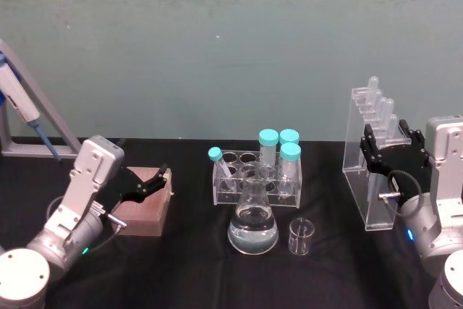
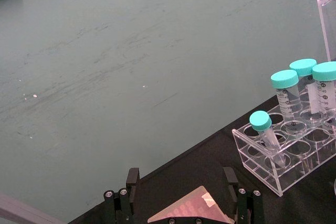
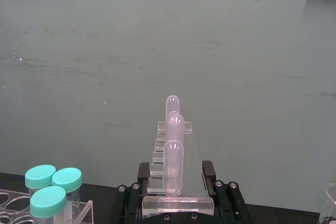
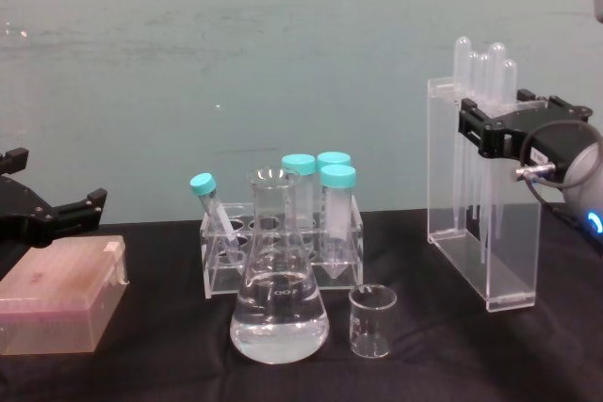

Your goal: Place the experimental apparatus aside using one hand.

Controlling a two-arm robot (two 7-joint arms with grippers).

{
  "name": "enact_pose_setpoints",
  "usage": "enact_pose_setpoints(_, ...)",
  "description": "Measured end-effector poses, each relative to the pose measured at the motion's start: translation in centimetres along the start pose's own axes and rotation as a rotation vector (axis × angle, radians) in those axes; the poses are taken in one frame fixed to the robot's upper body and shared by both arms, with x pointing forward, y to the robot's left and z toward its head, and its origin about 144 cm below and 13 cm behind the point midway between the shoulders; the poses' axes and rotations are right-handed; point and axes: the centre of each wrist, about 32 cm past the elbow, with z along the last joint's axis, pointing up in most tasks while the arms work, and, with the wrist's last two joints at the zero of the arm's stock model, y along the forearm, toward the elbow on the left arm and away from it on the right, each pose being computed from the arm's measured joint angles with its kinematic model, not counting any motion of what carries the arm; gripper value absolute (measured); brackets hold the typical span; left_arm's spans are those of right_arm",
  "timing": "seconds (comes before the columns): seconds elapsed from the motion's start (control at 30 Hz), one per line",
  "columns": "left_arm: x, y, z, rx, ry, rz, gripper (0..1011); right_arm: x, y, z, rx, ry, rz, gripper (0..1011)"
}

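Graduated tubes (image 2: 310, 90), numerals perhaps 40, near acrylic stand (image 1: 372, 200) in right gripper (image 1: 392, 140)

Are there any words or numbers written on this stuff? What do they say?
Nothing here can be read as a clear word or number.
Capped tubes: tiny printed scale marks and numbers on their sides, too small and blurred to read.
Flask: a number seen reversed through the glass, perhaps with 00 in it.
Beaker, acrylic stand: no print that I can make out.
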Motion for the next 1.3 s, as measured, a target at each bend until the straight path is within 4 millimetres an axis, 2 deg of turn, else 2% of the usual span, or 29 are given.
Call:
enact_pose_setpoints(0.53, 0.0, 0.0, 0.0, 0.0, 0.0, 0.0, 1000, 0.4, -0.2, -0.1, 0.015, 0.002, -0.008, 616)
enact_pose_setpoints(1.3, 0.0, 0.0, 0.0, 0.0, 0.0, 0.0, 1000, 2.3, -0.2, -0.4, 0.062, -0.034, -0.042, 616)
